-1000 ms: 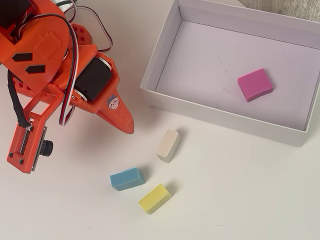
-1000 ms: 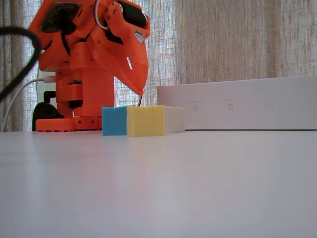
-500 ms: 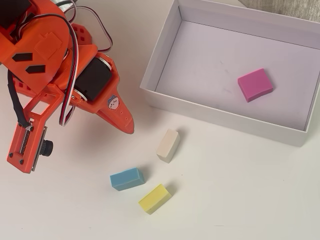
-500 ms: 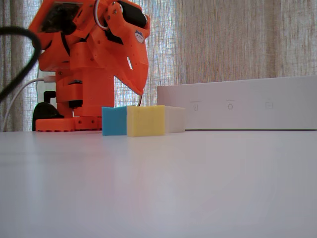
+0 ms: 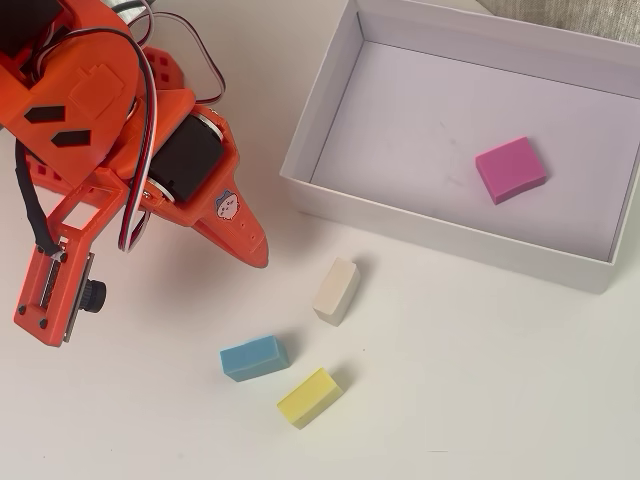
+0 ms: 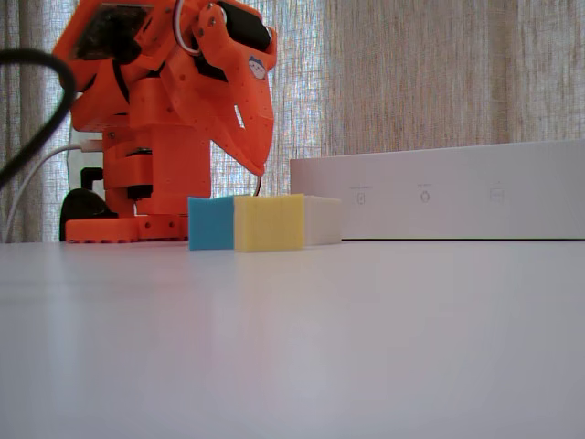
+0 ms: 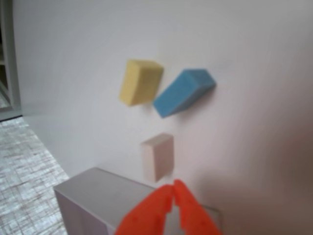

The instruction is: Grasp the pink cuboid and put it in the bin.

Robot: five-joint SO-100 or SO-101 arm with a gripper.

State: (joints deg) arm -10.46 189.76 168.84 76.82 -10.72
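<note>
Tool: orange two-finger tool (image 7: 173, 188), seen from the wrist view with its tips closed together and nothing between them; it holds no block. In the overhead view the tool (image 5: 258, 252) points down toward the counter (image 5: 480, 400), clear of every block.
Pink cuboid: the pink cuboid (image 5: 510, 169) lies flat on the floor of the bin (image 5: 440, 235), well away from the tool and on the far side of the bin's near wall from it. It touches no wall.
Bin: white box, open top; its near corner sits just beside the tool tips in the wrist view (image 7: 83, 196). The fixed view shows only its outer wall (image 6: 439, 197), so the contents are hidden there.
Other blocks: cream block (image 5: 336, 290) nearest the tool, just ahead of the tips; blue block (image 5: 254, 357) and yellow block (image 5: 310, 397) farther out. All three rest on the counter, outside the bin.
Step in hand: judged as the end of the task; the cuboid is already inside and released, and the arm sits folded near its base.
Next move: likely none beyond parking. If the arm moves, the tips should stay clear of the cream block and the bin wall.
</note>
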